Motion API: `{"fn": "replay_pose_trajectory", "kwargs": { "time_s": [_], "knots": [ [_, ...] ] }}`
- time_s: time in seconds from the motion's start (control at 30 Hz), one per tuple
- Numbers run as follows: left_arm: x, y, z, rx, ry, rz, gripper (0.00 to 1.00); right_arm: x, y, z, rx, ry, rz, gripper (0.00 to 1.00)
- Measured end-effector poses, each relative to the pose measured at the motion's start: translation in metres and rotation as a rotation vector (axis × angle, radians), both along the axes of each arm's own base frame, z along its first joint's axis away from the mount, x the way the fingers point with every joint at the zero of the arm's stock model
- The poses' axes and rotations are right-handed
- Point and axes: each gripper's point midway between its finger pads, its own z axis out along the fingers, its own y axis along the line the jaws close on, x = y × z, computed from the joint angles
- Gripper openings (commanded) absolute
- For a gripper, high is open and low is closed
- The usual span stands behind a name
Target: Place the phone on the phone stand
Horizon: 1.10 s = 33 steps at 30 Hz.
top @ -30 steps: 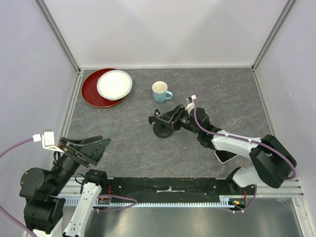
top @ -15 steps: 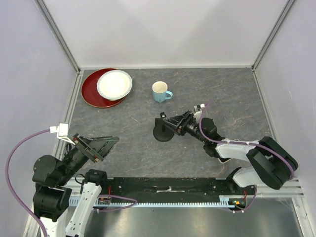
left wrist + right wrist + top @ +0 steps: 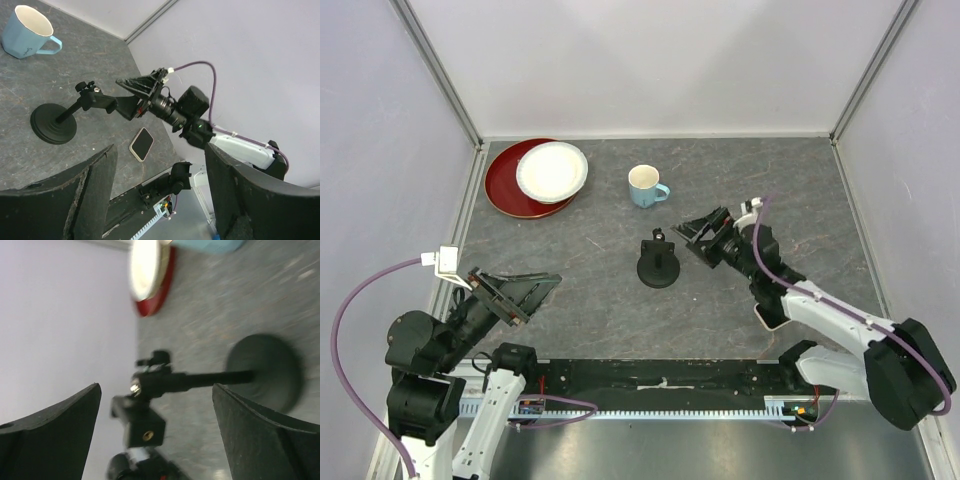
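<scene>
Centrally phone stand (image 3: 658, 265), right end effector (image 3: 705, 232) beside, phone (image 3: 142, 144) by edge

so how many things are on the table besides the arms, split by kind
plates: 2, a red plate and a white plate resting on it
mug: 1, light blue
phone stand: 1, black
phone: 1, lying flat
total: 5

At the far left of my grey table (image 3: 580, 300) I see a red plate (image 3: 503, 193). A white dish (image 3: 552, 171) sits on it, shifted to its right side. Further right, standing apart, is an upright blue mug (image 3: 643, 185) with its handle pointing right.
</scene>
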Motion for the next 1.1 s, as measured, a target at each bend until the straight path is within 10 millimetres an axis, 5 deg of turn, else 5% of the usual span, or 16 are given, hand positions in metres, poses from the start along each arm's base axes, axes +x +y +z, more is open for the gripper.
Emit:
{"fn": "replay_pose_trajectory", "kwargs": {
  "time_s": [0.13, 0.27, 0.37, 0.43, 0.53, 0.67, 0.87, 1.1],
  "knots": [
    [0.0, 0.0, 0.0, 0.0, -0.002, 0.0, 0.76, 0.03, -0.041, -0.002, -0.307, 0.029, -0.148, 0.98],
    [0.0, 0.0, 0.001, -0.001, -0.003, 0.0, 0.75, 0.046, -0.124, 0.009, -0.671, 0.113, -0.457, 0.98],
    [0.001, 0.0, 0.0, 0.0, -0.002, 0.0, 0.74, 0.039, -0.188, -0.002, -0.938, 0.214, -0.63, 0.98],
    [0.003, -0.001, -0.003, 0.0, 0.003, 0.0, 0.73, 0.025, -0.225, -0.026, -1.127, 0.327, -0.677, 0.98],
    [0.007, -0.002, -0.009, 0.003, 0.017, -0.003, 0.73, 0.004, -0.258, -0.063, -1.281, 0.494, -0.656, 0.98],
    [0.008, -0.002, -0.011, 0.004, 0.022, -0.008, 0.73, -0.023, -0.283, -0.088, -1.27, 0.639, -0.655, 0.98],
    [0.007, -0.003, -0.012, 0.003, 0.018, -0.011, 0.73, -0.053, -0.306, -0.117, -1.002, 0.849, -0.736, 0.98],
    [0.006, -0.003, -0.016, 0.003, 0.02, -0.016, 0.73, -0.088, -0.3, -0.158, -0.806, 1.031, -0.732, 0.98]
  ]
}}
